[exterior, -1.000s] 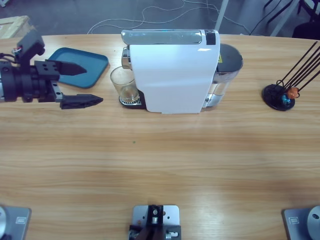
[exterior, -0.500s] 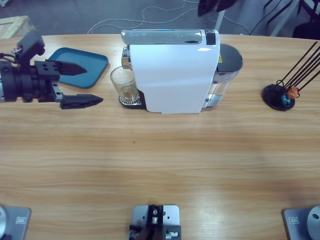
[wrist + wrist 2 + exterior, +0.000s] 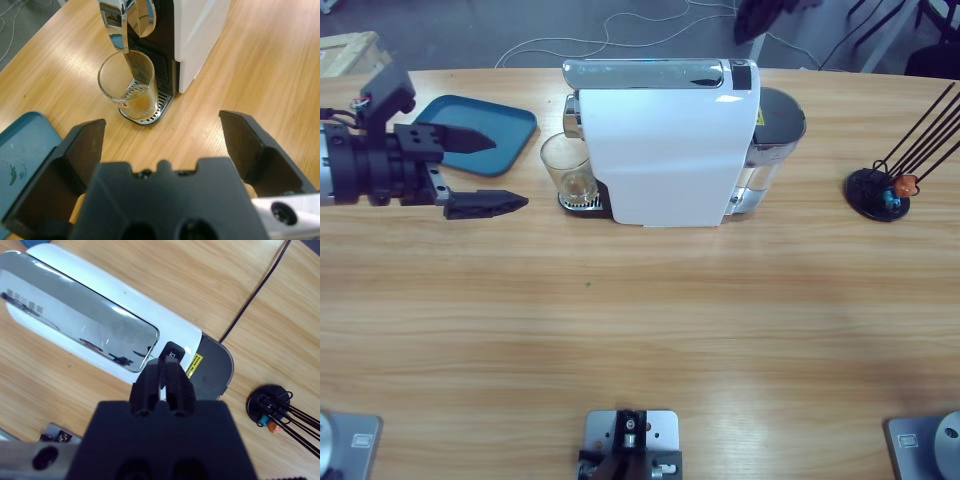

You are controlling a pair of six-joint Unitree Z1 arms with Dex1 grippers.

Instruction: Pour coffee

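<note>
Left wrist: left gripper (image 3: 162,137) wide apart (holding nothing).

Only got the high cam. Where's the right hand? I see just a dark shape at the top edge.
Observer: Right wrist view shows the right hand shut, above the coffee machine, pointing at a black button on its top.
Operator: Any coffee in the glass?
Observer: Left wrist view: no coffee in the glass, which stands on the drip grate under the spout.
Operator: Left hand on it?
Observer: No. The left hand is open, short of the glass, holding nothing.
</note>
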